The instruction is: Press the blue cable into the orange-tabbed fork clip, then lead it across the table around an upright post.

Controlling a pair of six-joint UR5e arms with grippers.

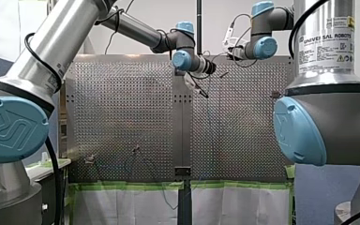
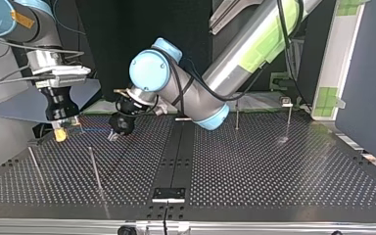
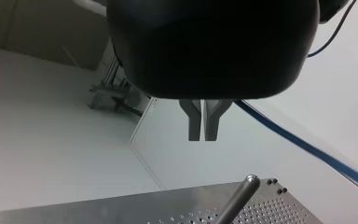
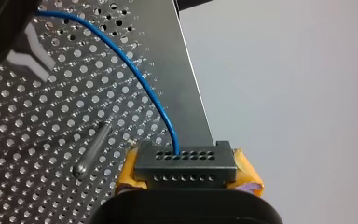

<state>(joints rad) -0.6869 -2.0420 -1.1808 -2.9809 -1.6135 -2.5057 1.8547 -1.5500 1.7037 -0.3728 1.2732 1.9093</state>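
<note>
My right arm comes down at the left, and its gripper (image 2: 59,133), with yellow pads, sits low over the far edge of the table (image 2: 274,176). My left arm slants in from the upper right and reaches past the middle. Its black gripper (image 2: 120,127) hangs near the other. A faint blue cable (image 2: 94,130) runs between the two. Two posts (image 2: 96,169) stand at the near left, and two more stand at the far right.

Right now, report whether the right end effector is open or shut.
Shut: yellow pads of my right end effector clamp the black connector on both sides.
</note>
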